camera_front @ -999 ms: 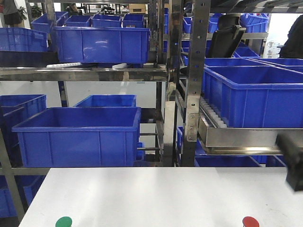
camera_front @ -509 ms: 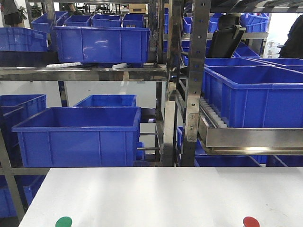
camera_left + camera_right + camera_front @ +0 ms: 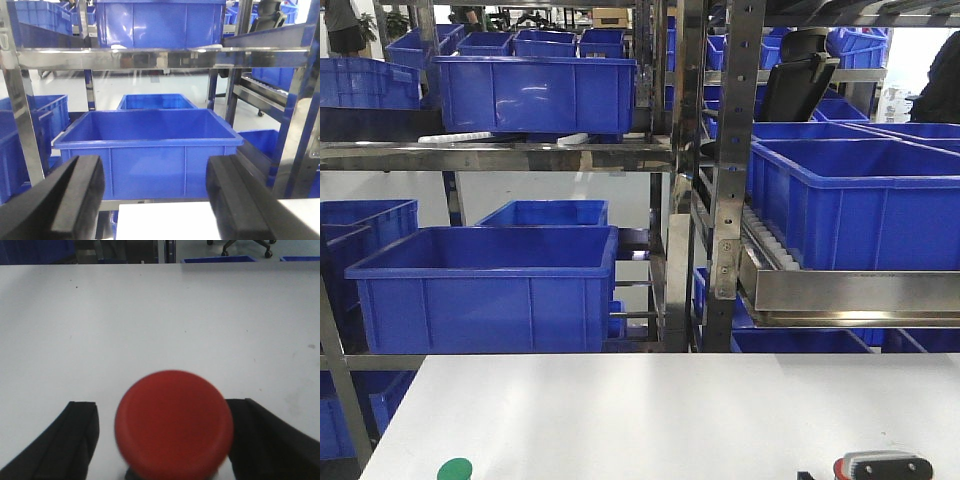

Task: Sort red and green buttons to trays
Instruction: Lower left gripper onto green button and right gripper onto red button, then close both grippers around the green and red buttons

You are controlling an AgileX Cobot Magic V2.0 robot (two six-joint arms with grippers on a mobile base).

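Red button (image 3: 174, 422) sits by the table's (image 3: 150, 315) near right edge, between the right gripper's (image 3: 164, 412) spread, unclenched fingers. Close centred and gently so the domed cap cannot squirt out; left gripper (image 3: 155, 190) hangs released.

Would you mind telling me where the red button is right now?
In the right wrist view, the red button stands on the white table between the fingers of the open right pincer; the green button lies far to its left.

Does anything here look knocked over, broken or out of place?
Nothing stands out. The red button stands cap-up on the white table between the right gripper's open fingers; the green button rests near the table's other corner.
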